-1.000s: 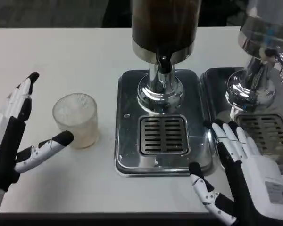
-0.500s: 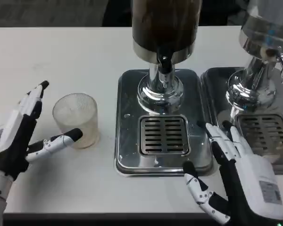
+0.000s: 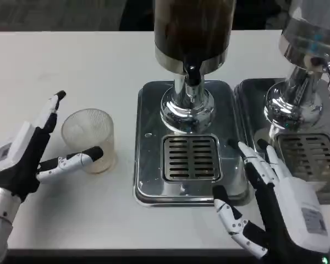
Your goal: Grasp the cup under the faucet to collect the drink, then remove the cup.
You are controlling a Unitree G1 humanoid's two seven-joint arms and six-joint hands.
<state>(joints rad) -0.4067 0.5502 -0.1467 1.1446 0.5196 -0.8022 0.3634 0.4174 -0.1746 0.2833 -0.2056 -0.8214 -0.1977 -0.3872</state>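
Note:
A clear ribbed plastic cup (image 3: 88, 139) stands upright on the white table, left of the dispenser's steel tray (image 3: 148, 165). My left hand (image 3: 27, 154) is open around the cup's left side, thumb (image 3: 77, 159) touching its front lower wall, the other fingers raised beside its rim. The faucet (image 3: 191, 74) hangs under the dark drink tank (image 3: 192, 27), above the slotted drain grate (image 3: 190, 158). My right hand (image 3: 278, 206) is open at the tray's front right corner, holding nothing.
A second steel dispenser (image 3: 305, 66) with its own tray and grate stands at the right. The chrome pedestal (image 3: 186, 107) rises behind the grate. The table's front edge runs along the bottom of the picture.
My left hand has moved right and closer to the cup, its thumb now against the cup's front. The right hand has shifted slightly left and forward. The cup has not moved.

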